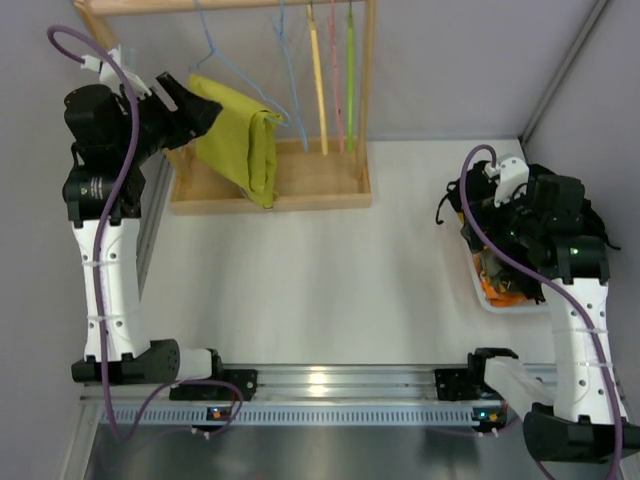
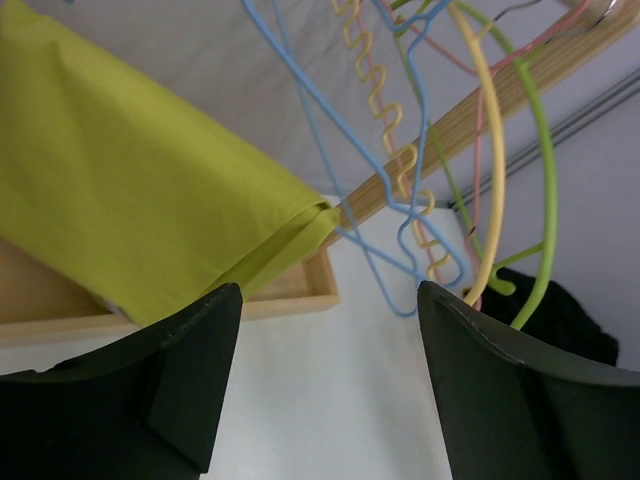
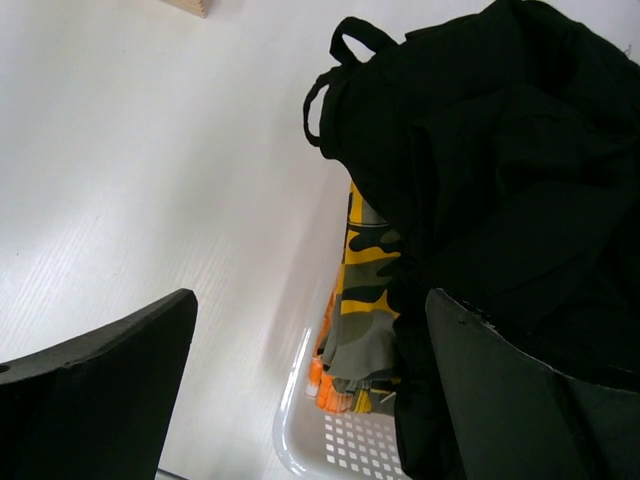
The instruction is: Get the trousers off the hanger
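The mustard trousers [image 1: 240,140] hang folded over the light-blue wire hanger [image 1: 252,92] on the wooden rack at the back left. My left gripper [image 1: 195,108] is at the trousers' left upper edge, open and empty. In the left wrist view the trousers [image 2: 130,200] fill the upper left above my left finger, and the blue hanger wire [image 2: 300,80] runs down the middle; nothing lies between the fingers of the left gripper [image 2: 325,380]. My right gripper [image 3: 310,390] is open and empty, hovering over the basket at the right, far from the rack.
Yellow [image 1: 318,80], pink [image 1: 337,80] and lime-green [image 1: 351,80] hangers hang right of the trousers. The rack's wooden base tray [image 1: 310,185] lies below. A white basket [image 3: 330,450] holds a black clothes heap [image 3: 500,150] and a camouflage garment [image 3: 365,300]. Walls stand close on both sides.
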Robot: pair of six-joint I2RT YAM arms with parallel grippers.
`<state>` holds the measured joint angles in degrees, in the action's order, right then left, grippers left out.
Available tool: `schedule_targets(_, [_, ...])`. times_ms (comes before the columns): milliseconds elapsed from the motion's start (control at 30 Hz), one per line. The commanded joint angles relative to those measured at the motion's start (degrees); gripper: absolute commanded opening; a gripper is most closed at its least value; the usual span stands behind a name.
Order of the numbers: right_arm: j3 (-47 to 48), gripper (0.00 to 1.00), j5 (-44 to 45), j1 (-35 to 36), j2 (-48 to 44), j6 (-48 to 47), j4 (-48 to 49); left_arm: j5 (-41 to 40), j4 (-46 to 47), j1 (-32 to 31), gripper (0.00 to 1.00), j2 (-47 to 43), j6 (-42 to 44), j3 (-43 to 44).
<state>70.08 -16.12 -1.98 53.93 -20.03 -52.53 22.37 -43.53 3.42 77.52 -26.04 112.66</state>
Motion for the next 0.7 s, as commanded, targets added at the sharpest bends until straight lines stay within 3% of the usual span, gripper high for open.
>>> schedule_targets(0, [4.88, 1.0, -0.4, 0.31, -0.41, -1.15, -2.66, 4.17, 17.49, 0.09, 0.76, 0.0, -14.45, -3.22])
schedule_targets(133, [8.04, 0.99, 0.12, 0.31, 0.12, -0.01, -5.29, 6.72, 25.58, 0.01, 0.7, 3.69, -24.91, -4.29])
schedule_targets(333, [12.0, 0.99, 2.32, 0.31, 0.39, 3.07, -5.65, 3.04, 33.41, 0.01, 0.6, 7.29, -33.7, -5.26])
schedule_targets(400, [13.14, 0.99, 2.5, 0.31, 0.03, 3.33, -5.56, 2.59, 34.74, 0.01, 0.53, 8.52, -35.99, -4.82])
schedule_targets(667, [14.03, 1.0, 3.02, 0.31, 0.38, 3.77, -5.91, 0.04, 36.58, 0.09, 0.46, 14.49, -39.96, -3.42])
